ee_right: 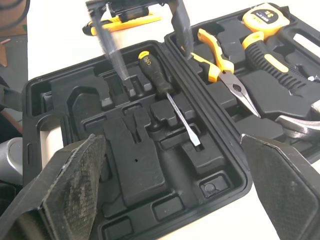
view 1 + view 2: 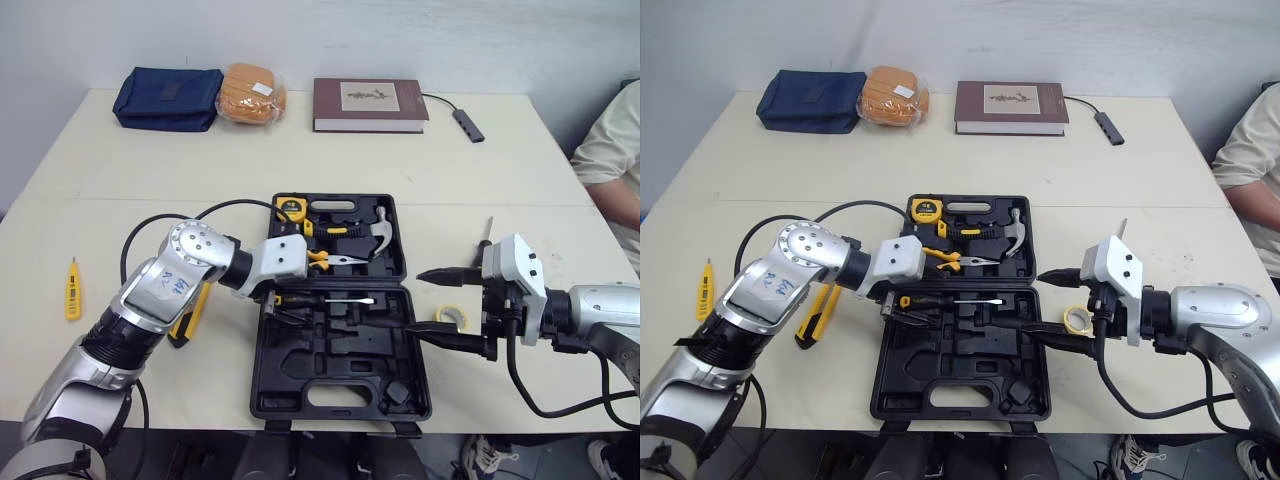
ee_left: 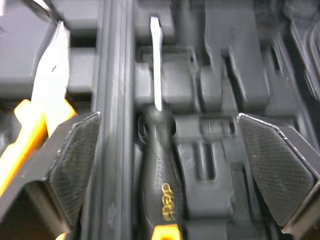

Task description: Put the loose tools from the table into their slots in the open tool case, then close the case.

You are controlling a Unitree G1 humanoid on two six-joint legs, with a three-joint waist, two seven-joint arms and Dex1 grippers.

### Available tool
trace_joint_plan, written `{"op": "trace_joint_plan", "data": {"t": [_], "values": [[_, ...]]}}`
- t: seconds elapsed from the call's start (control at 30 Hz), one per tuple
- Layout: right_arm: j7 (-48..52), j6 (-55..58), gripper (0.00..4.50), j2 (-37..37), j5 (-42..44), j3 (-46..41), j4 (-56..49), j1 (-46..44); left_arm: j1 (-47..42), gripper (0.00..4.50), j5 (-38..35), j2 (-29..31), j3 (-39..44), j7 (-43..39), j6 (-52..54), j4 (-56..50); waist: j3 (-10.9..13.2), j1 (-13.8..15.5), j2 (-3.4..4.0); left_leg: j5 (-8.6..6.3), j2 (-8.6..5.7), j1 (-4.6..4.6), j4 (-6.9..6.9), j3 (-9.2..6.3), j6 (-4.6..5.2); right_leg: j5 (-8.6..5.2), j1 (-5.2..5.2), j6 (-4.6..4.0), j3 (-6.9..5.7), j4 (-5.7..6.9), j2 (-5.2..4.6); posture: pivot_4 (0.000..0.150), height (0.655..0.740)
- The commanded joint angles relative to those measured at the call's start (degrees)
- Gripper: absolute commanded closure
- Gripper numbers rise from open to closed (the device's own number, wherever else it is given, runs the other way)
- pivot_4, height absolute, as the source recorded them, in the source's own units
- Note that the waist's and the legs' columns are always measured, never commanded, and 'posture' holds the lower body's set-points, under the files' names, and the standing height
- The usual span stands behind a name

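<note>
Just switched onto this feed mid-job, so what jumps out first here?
The open tool case sits mid-table with both grippers at it. The left gripper hangs, fingers open, over the screwdriver lying in the near half, and the right gripper is open at the case's right edge. Loose on the table are a yellow tester far left and a tape roll beside the right gripper.

Screwdriver (image 2: 330,300) in case (image 2: 300,352), tape roll (image 2: 451,314) right.

Left arm (image 2: 150,295) and right arm (image 2: 600,300): silver-and-white shells, black joints, external black cables (image 2: 238,202), black cross-hatched fingers (image 3: 75,160), blue handwriting on the left.
</note>
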Motion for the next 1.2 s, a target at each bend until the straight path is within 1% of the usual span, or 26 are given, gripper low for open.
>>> {"op": "trace_joint_plan", "data": {"t": [0.03,0.2,0.23,0.37,0.57,0.8,0.97,1.2], "values": [[0.50,-1.00,0.00,-0.33,-0.71,-0.30,-0.36,-0.01,4.28,1.79,-5.67,-2.78,6.13,-0.50,-4.96,3.21,0.00,-0.01,0.00,0.00,0.00,0.00,0.02,0.00,0.00,0.00,0.00,0.00,-0.01,0.00,0.00,0.150,0.7400],[0.82,-0.95,0.00,-0.18,-1.06,-0.19,-0.13,-0.18,7.77,4.21,-5.40,-5.05,6.97,0.55,-8.65,7.08,0.00,0.05,0.00,0.00,-0.01,0.00,0.02,0.01,0.00,0.00,0.00,0.01,-0.01,-0.02,-0.01,0.150,0.7400],[0.89,-0.92,0.00,-0.17,-1.10,-0.16,-0.11,-0.21,8.08,4.49,-5.09,-5.42,6.93,0.85,-9.50,7.82,0.00,0.14,0.00,0.00,-0.01,0.00,0.02,0.01,0.00,0.01,0.00,0.02,-0.01,-0.02,-0.01,0.150,0.7400],[0.94,-0.69,0.00,-0.10,-1.15,0.13,-0.04,-0.45,8.77,4.49,-3.24,-6.13,6.06,1.20,-13.19,10.92,0.00,0.12,0.00,0.00,-0.03,0.00,0.01,0.01,0.00,0.03,0.00,0.06,-0.01,-0.03,-0.03,0.150,0.7400],[1.05,-0.56,0.00,-0.18,-1.05,0.15,0.03,-0.46,8.46,4.49,-0.24,-5.93,4.73,1.66,-15.68,13.84,-0.01,0.07,0.00,0.00,-0.03,0.05,0.00,0.04,0.00,0.03,0.00,0.06,0.02,-0.05,-0.03,0.150,0.7400],[1.49,-1.66,0.00,-0.10,-2.63,0.67,1.71,-0.64,8.35,4.49,3.86,-4.33,1.05,-0.81,-18.85,15.99,-0.03,0.05,0.00,0.00,-0.03,0.11,0.00,0.06,-0.01,0.03,0.03,0.06,0.05,-0.06,-0.04,0.150,0.7400],[1.32,-1.67,0.00,0.06,-2.73,0.99,2.02,-0.95,7.25,4.49,6.23,-3.22,-1.92,-1.41,-17.57,16.85,-0.10,0.00,0.03,0.00,-0.03,0.15,-0.01,0.06,-0.01,0.03,0.05,0.05,0.05,-0.06,-0.04,0.150,0.7400],[0.78,-1.90,0.00,0.18,-2.90,0.98,2.00,-0.58,6.29,4.49,13.98,-0.43,-7.75,0.12,-16.02,19.68,-0.75,-0.04,0.18,-0.06,-0.01,0.59,-0.11,0.02,0.00,0.03,0.51,0.05,0.05,-0.24,-0.04,0.150,0.7400]]}}
